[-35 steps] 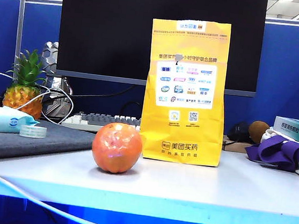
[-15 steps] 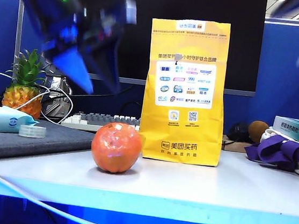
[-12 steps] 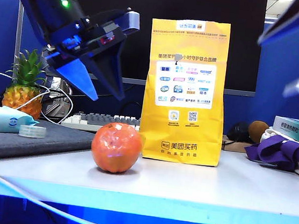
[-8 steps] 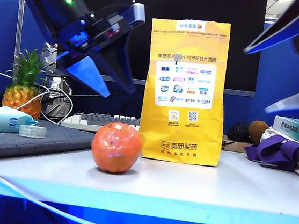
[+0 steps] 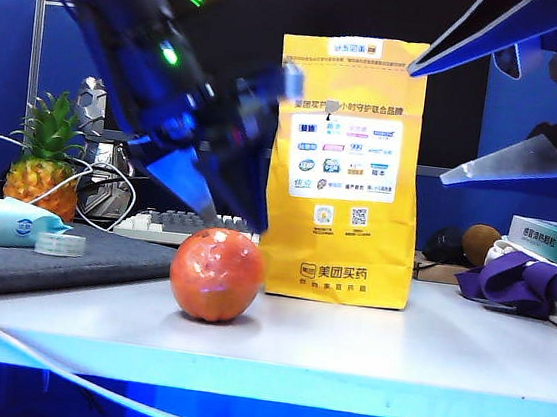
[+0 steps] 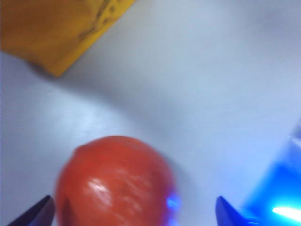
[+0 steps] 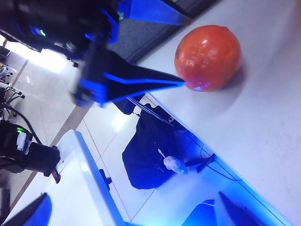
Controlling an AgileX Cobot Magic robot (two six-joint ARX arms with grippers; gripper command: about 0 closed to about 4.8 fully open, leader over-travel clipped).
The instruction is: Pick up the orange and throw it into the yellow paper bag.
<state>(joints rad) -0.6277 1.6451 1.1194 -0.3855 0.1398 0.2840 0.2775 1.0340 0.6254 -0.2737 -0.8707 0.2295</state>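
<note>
Fist-sized orange (image 5: 217,274) resting on the white table (image 5: 423,356), near the front edge, just left of the yellow paper bag (image 5: 345,171) and a little nearer than it; whether touching the bag's lower corner, hard to tell. Left gripper (image 5: 220,207) poised just above and slightly behind the fruit, jaws spread wide and empty, fingertips bracketing the orange in the left wrist view (image 6: 113,181) without contact. Right gripper (image 5: 491,112) high at the right, beside the bag's top, also spread open and holding nothing. Likely handling: round, firm, moderately heavy for its size, shiny skin probably slick, so prone to rolling or squirting out under an off-centre pinch. Best taken across the widest part, pads on opposite sides at mid-height, squeezed firmly but not hard enough to bruise. Bag paper looks light and stiff, standing upright, probably easy to tip if knocked by a heavy drop against its rim.
</note>
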